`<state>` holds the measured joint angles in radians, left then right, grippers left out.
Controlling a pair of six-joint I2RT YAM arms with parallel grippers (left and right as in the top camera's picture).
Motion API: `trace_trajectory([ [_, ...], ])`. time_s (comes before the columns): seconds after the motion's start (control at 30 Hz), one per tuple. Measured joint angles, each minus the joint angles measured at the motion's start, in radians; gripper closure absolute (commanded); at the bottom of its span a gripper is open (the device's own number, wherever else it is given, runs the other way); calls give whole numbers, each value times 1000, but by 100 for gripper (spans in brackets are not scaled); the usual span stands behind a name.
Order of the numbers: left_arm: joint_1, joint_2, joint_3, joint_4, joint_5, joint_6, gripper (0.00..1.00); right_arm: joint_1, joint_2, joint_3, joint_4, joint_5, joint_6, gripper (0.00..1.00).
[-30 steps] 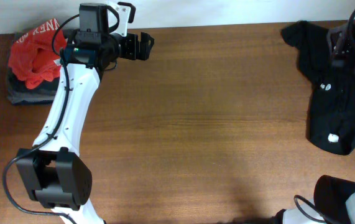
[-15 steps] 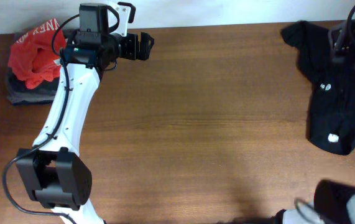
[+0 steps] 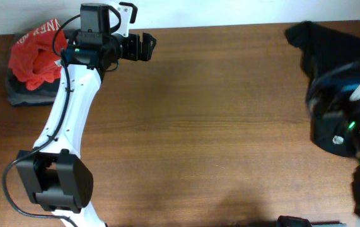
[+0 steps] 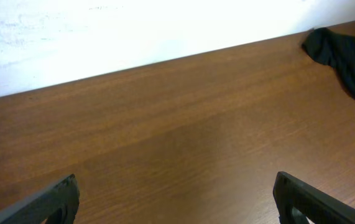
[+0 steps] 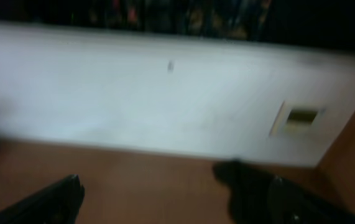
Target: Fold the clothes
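Note:
The clothes, a crumpled red-orange T-shirt (image 3: 33,55) with white lettering, lie at the far left corner on top of a dark grey garment (image 3: 23,93). My left gripper (image 3: 144,46) hovers to the right of the shirt, apart from it, pointing right. In the left wrist view that gripper (image 4: 177,205) is open over bare wood with nothing between its fingers (image 4: 48,202). My right arm (image 3: 356,116) is a blur over the black garment. The right gripper (image 5: 177,202) is open and empty. The T-shirt shows in neither wrist view.
A black garment (image 3: 331,75) with small white marks is spread at the right end of the table (image 3: 217,126); it also appears as a black garment (image 4: 348,56) far right in the left wrist view. A white wall (image 5: 165,99) runs behind the table.
The right arm has swung from the top right corner down across the black garment and is blurred by motion. The left arm and the T-shirt have not moved.

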<state>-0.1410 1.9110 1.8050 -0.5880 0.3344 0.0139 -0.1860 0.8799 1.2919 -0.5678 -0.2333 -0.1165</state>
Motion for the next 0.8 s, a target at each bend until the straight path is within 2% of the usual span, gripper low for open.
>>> trace_trajectory([
  [0.3, 0, 0, 0, -1, 0, 0, 1, 6, -374, -763, 454, -36, 5, 1],
  [0.4, 0, 0, 0, 0, 0, 0, 1, 13, -484, -949, 588, -38, 13, 1],
  [0.53, 0, 0, -1, -1, 0, 0, 1, 54, -621, -1112, 631, -21, 27, 1],
  [0.8, 0, 0, -1, 0, 0, 0, 1, 78, -753, -1227, 637, 90, 116, 1],
])
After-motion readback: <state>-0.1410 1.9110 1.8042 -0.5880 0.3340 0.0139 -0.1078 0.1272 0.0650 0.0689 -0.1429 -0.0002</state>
